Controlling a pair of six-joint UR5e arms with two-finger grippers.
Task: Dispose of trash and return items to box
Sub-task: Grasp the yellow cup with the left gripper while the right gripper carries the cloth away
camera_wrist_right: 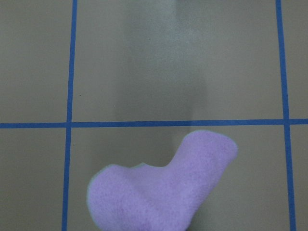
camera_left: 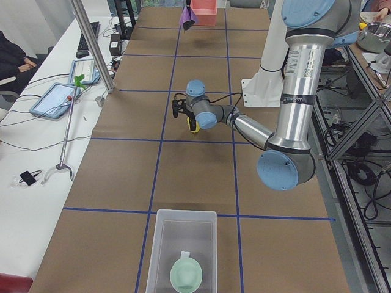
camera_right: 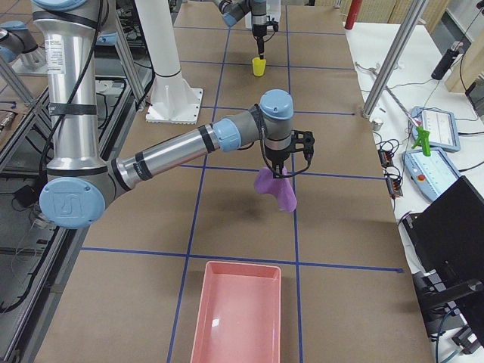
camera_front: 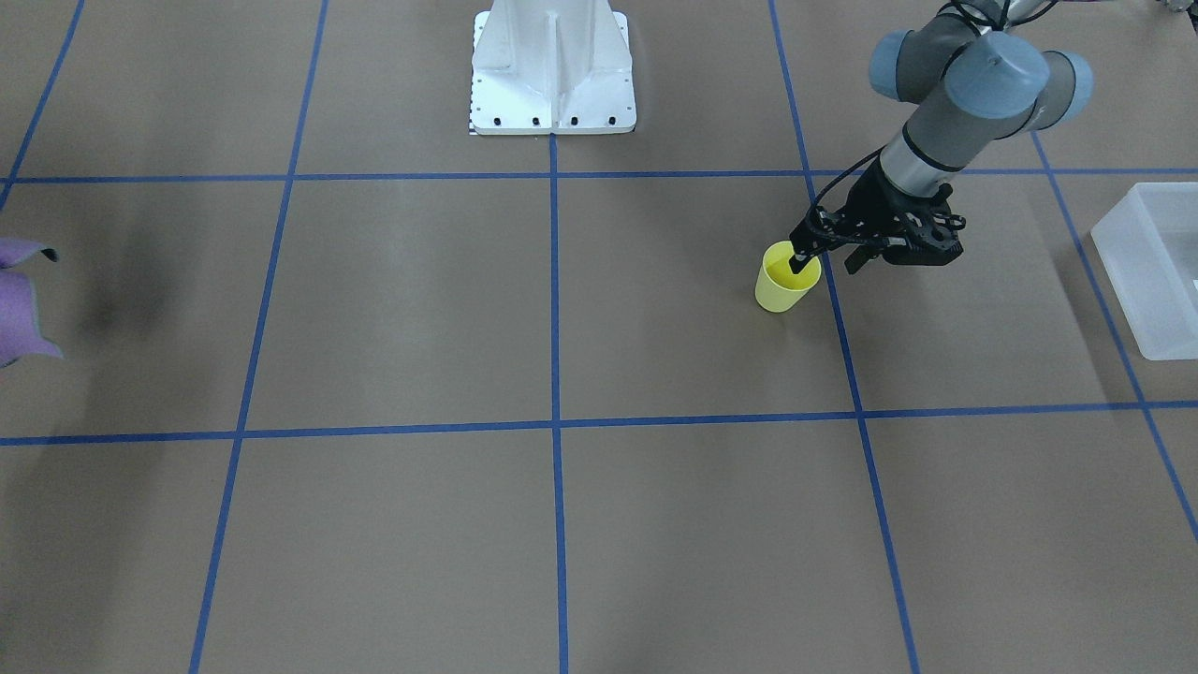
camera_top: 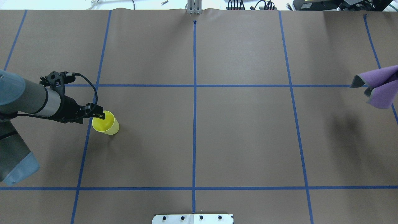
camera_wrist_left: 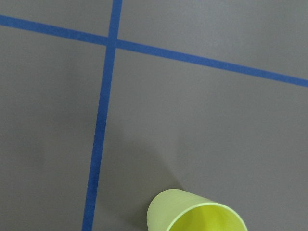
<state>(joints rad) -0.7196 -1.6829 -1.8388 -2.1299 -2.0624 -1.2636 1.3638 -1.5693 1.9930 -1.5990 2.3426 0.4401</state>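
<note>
The yellow cup (camera_front: 784,285) stands upright on the brown table; it also shows in the overhead view (camera_top: 106,124) and at the bottom of the left wrist view (camera_wrist_left: 195,215). My left gripper (camera_front: 825,265) is open and straddles the cup's rim, one finger inside and one outside. The translucent box (camera_front: 1161,281) sits at the table's left end, and the mint-green bowl (camera_left: 186,274) lies inside it. My right gripper (camera_right: 281,171) is closed on a purple foam piece (camera_right: 276,190), held above the table.
A pink tray (camera_right: 238,314) lies at the table's right end, near the purple piece (camera_top: 377,85). The white robot pedestal (camera_front: 552,70) stands at the middle of the robot's side. Blue tape lines grid the brown table.
</note>
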